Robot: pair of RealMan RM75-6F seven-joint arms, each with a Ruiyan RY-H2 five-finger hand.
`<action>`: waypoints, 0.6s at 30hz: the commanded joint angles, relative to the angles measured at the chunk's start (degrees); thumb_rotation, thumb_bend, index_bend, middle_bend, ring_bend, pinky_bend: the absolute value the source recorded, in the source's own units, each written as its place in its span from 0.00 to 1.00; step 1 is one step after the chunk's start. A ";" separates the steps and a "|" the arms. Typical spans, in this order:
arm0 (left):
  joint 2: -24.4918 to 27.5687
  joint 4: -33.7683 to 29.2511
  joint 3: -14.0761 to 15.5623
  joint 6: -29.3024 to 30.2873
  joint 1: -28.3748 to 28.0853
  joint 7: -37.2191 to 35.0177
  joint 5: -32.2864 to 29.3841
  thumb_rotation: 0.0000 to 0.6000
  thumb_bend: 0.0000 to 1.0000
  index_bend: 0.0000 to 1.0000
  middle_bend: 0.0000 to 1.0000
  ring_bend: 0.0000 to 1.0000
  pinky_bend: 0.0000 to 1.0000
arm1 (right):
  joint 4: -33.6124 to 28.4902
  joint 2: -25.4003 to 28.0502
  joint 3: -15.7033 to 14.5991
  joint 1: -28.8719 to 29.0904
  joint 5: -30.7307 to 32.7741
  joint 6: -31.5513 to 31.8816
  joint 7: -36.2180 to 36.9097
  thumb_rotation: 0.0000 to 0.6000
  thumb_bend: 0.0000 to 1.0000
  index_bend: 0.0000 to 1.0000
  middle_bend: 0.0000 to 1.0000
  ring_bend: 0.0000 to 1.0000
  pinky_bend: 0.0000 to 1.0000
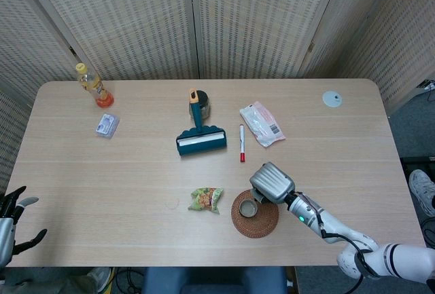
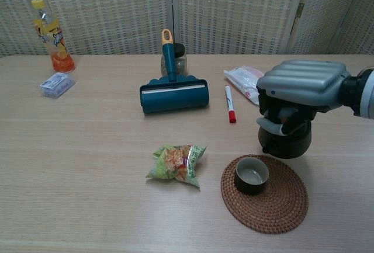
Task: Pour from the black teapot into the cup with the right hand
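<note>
Low and right of centre in the chest view, the right hand [image 2: 299, 92] holds the black teapot [image 2: 285, 142] from above, its broad silver back turned upward and its fingers [image 2: 274, 125] curled down around the pot's top. The forearm runs off toward the right edge of the frame. The teapot hangs upright just beyond the cup [image 2: 252, 175], which stands on a round woven coaster [image 2: 280, 206] in the lower right; whether pot and coaster touch I cannot tell. From the head view, the hand [image 1: 272, 183] covers the teapot almost wholly, sitting at the coaster's [image 1: 266, 221] upper right rim with the cup [image 1: 247, 208] just beside it. The arm slants down to the lower right corner. At the far lower left of that view, the left hand [image 1: 9, 216] rests beyond the table [image 1: 136, 172] edge, fingers spread and holding nothing.
</note>
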 commanded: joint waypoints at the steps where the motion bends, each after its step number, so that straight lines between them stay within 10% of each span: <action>1: -0.01 0.06 0.02 0.13 0.12 -0.07 -0.02 1.00 0.18 0.28 0.10 0.12 0.04 | -0.63 0.10 0.03 0.50 -0.04 -0.55 -1.27 0.95 0.59 1.00 0.95 0.91 0.63; 18: 0.10 0.84 -0.02 1.27 1.11 -1.32 -0.22 1.00 0.18 0.28 0.10 0.12 0.04 | -2.58 -1.10 -0.15 3.21 1.44 -3.23 -11.95 0.95 0.59 1.00 0.95 0.91 0.63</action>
